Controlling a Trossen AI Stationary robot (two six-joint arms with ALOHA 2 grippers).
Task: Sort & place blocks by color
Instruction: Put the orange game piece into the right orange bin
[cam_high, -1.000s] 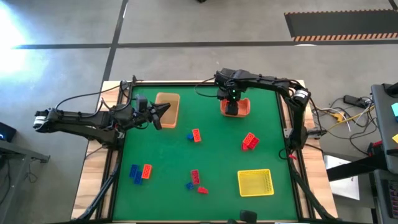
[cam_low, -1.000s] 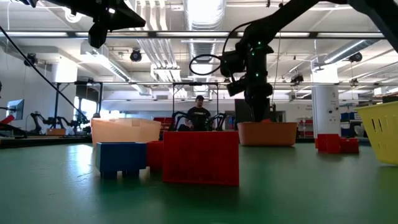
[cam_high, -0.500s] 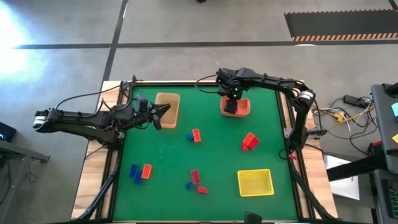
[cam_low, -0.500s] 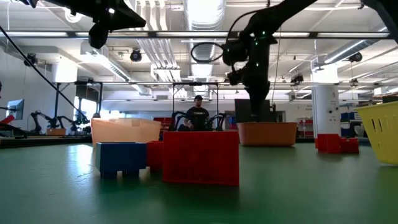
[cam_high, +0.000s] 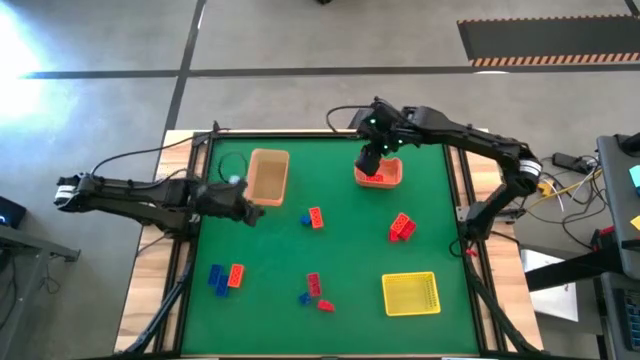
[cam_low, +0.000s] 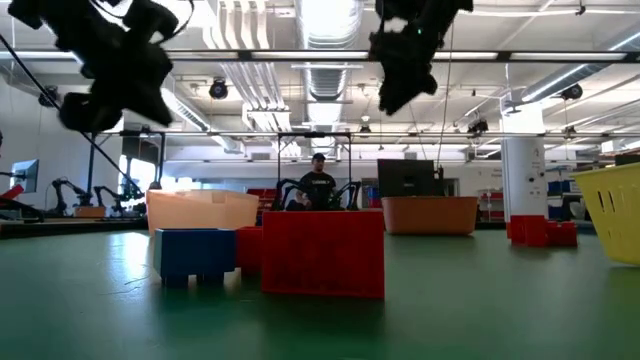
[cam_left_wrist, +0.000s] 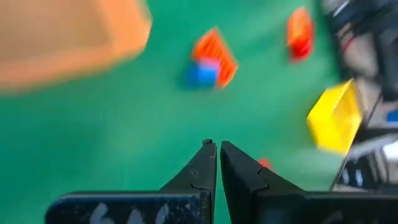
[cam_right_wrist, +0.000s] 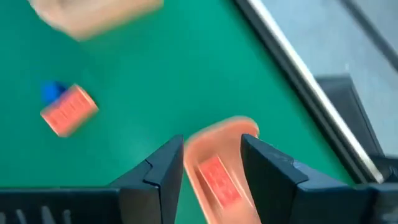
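Small studded blocks lie in groups on the green table: an orange and blue pair (cam_high: 313, 217), red ones (cam_high: 402, 227), a blue and orange pair (cam_high: 226, 277), and red and blue ones (cam_high: 314, 290). An orange-red block (cam_right_wrist: 217, 180) lies inside the orange bin (cam_high: 388, 177). My right gripper (cam_right_wrist: 212, 142) hangs open above that bin, its fingers clear of the rim. My left gripper (cam_left_wrist: 215, 144) is shut and empty, tipped down over bare table just near of the tan bin (cam_high: 268, 173). The orange and blue pair (cam_left_wrist: 208, 59) lies ahead of it.
The yellow bin (cam_high: 410, 294) stands near the table's near right corner. The tan and orange bins stand toward the far edge. A black frame (cam_high: 185, 250) rims the table. Bare green surface lies in the middle and at the near left. A person (cam_low: 319, 185) sits beyond the far edge.
My right gripper has risen out of the orange bin and now hangs well above it. My left gripper has moved from beside the tan bin toward the near edge, coming lower and tipping downward. No block on the table has moved.
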